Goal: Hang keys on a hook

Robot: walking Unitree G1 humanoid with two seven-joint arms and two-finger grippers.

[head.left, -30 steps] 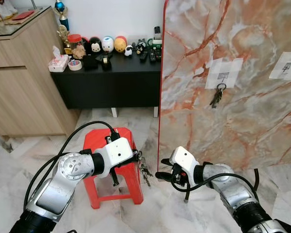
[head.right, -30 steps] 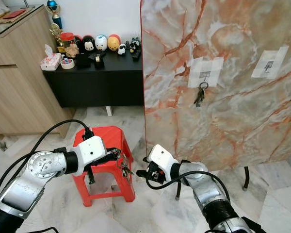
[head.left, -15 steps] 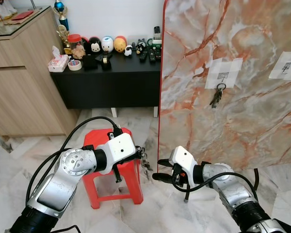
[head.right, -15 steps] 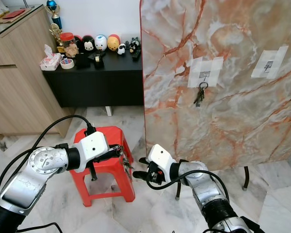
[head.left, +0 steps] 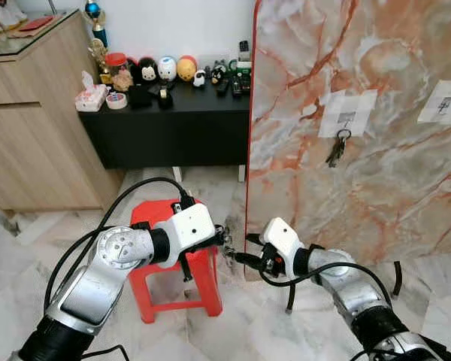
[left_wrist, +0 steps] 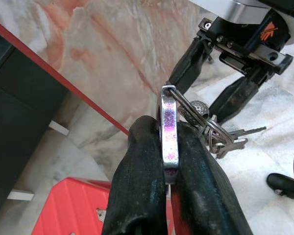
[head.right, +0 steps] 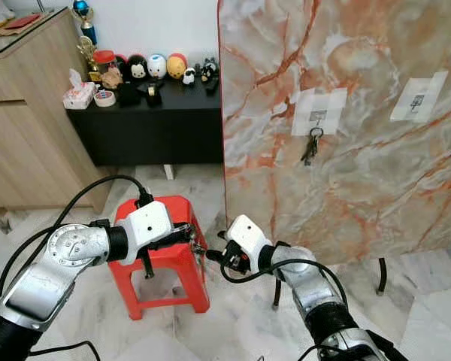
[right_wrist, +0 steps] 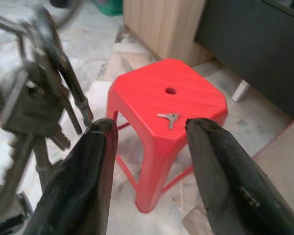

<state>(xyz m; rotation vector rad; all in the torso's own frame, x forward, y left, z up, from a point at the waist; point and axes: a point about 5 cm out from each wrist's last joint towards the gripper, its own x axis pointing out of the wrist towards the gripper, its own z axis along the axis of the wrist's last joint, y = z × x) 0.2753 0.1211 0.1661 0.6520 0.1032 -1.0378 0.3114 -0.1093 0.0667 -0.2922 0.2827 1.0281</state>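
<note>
My left pincer (left_wrist: 170, 147) is clamped on the key ring (left_wrist: 168, 125), bunch dangling beside the red stool (head.left: 169, 263). My right pincer (head.left: 240, 252), fingers apart, waits at its three o'clock for a handover; the free hook (head.left: 445, 101) sits at two o'clock.

A bright red stool (head.left: 161, 265) stands on pale grey-veined marble floor (head.left: 233, 331). The big upright slab (head.left: 376, 135) is cream and grey marble streaked with rusty orange, edged in red. The silver carabiner (left_wrist: 169, 132) shows a purple sheen between black fingers (left_wrist: 137, 196). The low cabinet (head.left: 165, 124) is black; the cupboard (head.left: 37, 128) is light wood grain.
</note>
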